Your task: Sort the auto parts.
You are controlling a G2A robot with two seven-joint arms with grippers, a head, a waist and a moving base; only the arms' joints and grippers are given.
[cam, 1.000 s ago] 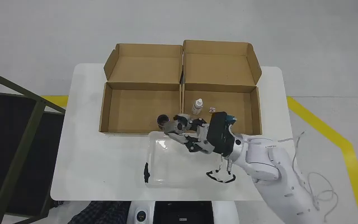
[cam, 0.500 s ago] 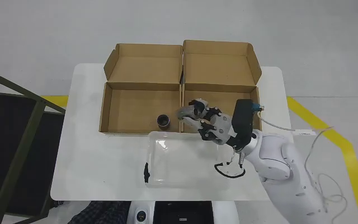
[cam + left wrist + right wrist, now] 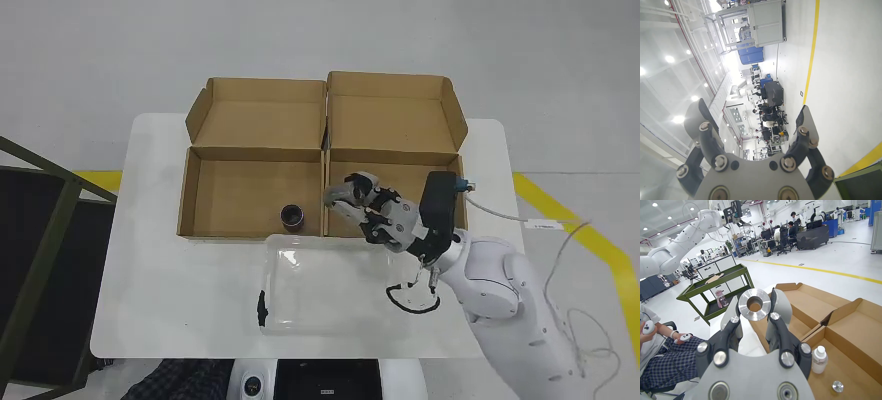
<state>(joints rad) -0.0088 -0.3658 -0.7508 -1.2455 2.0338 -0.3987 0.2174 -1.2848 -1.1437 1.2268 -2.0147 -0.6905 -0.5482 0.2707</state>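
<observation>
The right gripper pinches a metal ring by opposite rim edges. The ring looks heavy, stiff and slick, so I'd say it wants a firm squeeze.

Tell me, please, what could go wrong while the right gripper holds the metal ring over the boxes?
1. The right gripper pinches the smooth metal ring only by its rim, so it may slip out.
2. It hangs near the wall between the two boxes; released here, it might land in the wrong one.
3. A falling ring could knock over the upright white bottle in the right box.
</observation>
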